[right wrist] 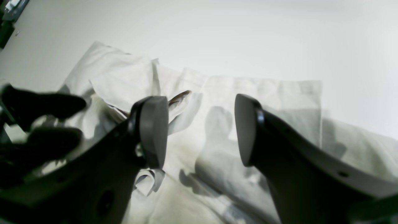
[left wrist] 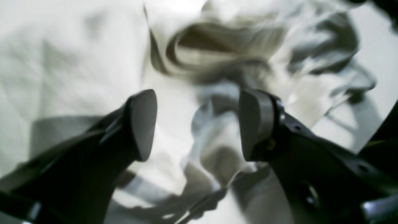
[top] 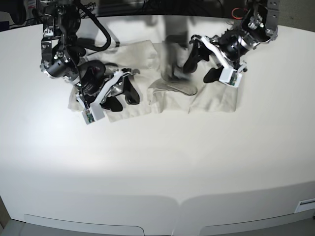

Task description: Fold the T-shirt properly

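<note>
Soft cream cotton lies under both end effectors. The left end effector (left wrist: 197, 124) hangs released, pads apart, over a bunched fold; the right end effector (right wrist: 202, 130) is likewise spread and empty above flatter cloth. The T-shirt (top: 167, 88) sprawls crumpled on the far part of the white tabletop (top: 162, 162), between the arms. Light and limp, it will likely sag and slip; a hemmed edge looks the surest hold.
</note>
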Controlling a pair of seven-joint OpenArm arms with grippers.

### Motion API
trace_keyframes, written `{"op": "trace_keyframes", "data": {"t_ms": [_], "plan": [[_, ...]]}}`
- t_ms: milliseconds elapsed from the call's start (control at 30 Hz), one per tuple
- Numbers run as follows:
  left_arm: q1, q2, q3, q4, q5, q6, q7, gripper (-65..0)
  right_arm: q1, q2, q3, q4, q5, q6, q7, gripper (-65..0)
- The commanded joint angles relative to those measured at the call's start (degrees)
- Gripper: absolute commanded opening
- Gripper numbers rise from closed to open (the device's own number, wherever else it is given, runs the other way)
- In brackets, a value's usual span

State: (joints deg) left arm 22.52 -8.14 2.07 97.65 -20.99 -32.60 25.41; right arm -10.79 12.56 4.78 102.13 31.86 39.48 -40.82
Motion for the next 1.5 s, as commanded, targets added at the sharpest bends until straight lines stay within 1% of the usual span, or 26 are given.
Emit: {"op": "trace_keyframes", "data": {"t_ms": [0,200,400,500,633,767,933,1033,1100,1200,1267,1367,1433,1467], "plan": [[-0.94,0.24,-0.09,-0.13,-0.61,-0.35,-1.84,-24.4,0.63,0.31,0.09,1.16,1.29,0.52,1.09,-31.1],[-5.09,0.83,-0.09,-4.94,-0.57,-0.15,-1.81,-24.4,0.63,0.31,0.09,1.16,1.29,0.52,1.09,-31.1],[-6.91,0.83,0.07,-5.40,-4.96,-0.20,-1.31,-24.4,0.66,0.31,0.09,1.16,1.29,0.52,1.14,-31.1],[-7.17,0.83,1.84,-5.40,-4.44,-0.20,-1.51,-24.5,0.70,0.31,0.09,1.16,1.27,0.52,1.14,-31.1],[-7.80,0.83,6.23,-5.40,-2.34,-0.07,-1.70,-24.4,1.42,0.31,0.09,1.16,1.29,0.52,0.87,-31.1],[-9.46,0.83,9.88,-5.42,-2.38,2.80,-1.99,-24.4,2.25,0.31,0.09,1.16,1.29,0.52,0.50,-31.1],[-13.44,0.81,13.05,-5.42,-2.34,5.81,-3.23,-24.5,2.38,0.33,0.09,1.16,1.29,0.52,-0.33,-31.1],[-15.65,0.83,15.17,-5.42,-0.24,6.84,-5.49,-24.5,2.38,0.31,0.44,1.16,1.29,0.52,-0.42,-31.1],[-17.11,0.83,16.63,-5.42,-0.07,8.15,-6.27,-24.5,2.40,0.31,1.18,1.16,1.31,0.52,-0.39,-31.1],[-19.19,0.81,17.70,-5.42,-0.26,10.08,-4.79,-24.5,2.38,0.31,3.06,1.16,1.31,0.52,-0.39,-31.1],[-20.20,0.63,17.42,-5.40,-0.70,11.56,-1.79,-24.5,2.38,0.31,5.03,1.16,1.36,0.52,-0.39,-31.1],[-20.94,0.28,16.13,-5.35,-3.63,12.28,2.64,-25.0,2.38,0.33,9.09,1.16,1.53,0.52,-0.79,-31.1],[-20.79,0.31,14.49,-5.33,-4.15,12.26,3.69,-25.6,2.38,0.33,12.52,1.16,2.01,0.52,-2.82,-31.1],[-20.70,0.28,13.62,-5.31,-4.11,12.26,3.91,-25.6,2.38,0.39,14.36,1.16,3.10,0.52,-4.94,-31.1]]}}
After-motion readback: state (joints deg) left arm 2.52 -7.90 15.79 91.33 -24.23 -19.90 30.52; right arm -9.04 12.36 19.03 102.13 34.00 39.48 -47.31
